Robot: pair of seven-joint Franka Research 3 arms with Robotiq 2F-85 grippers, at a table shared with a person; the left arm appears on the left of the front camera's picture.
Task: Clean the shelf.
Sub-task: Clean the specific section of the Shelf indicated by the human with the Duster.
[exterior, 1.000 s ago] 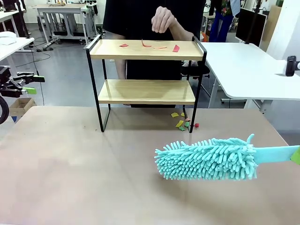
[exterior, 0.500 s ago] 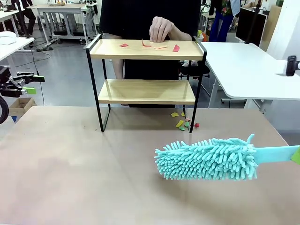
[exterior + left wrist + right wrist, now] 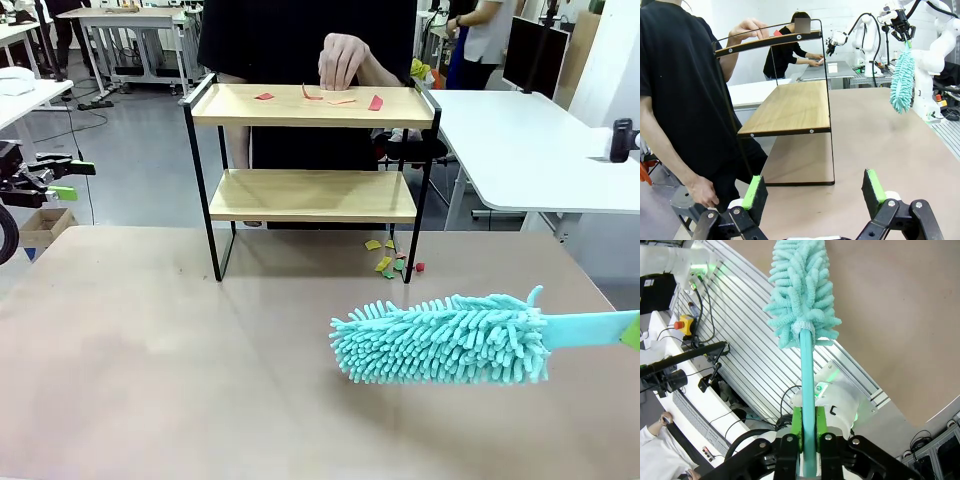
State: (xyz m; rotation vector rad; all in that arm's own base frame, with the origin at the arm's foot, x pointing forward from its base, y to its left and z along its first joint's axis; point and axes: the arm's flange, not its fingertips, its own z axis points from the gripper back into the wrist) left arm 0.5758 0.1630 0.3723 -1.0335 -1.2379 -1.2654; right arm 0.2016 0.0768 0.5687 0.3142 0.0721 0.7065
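Hand lower, at shelf (tan tabletop)

teal duster, light-wood shelf, red scraps

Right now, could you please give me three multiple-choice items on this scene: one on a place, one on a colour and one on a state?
1. Where on the shelf do the red paper scraps lie?
A. on the top board
B. on the lower board
C. hanging from an end rail

2. What colour is the duster?
A. yellow
B. teal
C. black

3. How is the right gripper?
A. open
B. shut on nothing
C. shut on the duster's handle

Answers:
1 A, the scraps lie on the top board, near the person's hand.
2 B, its fluffy head and handle are teal.
3 C, the handle runs clamped between its jaws.
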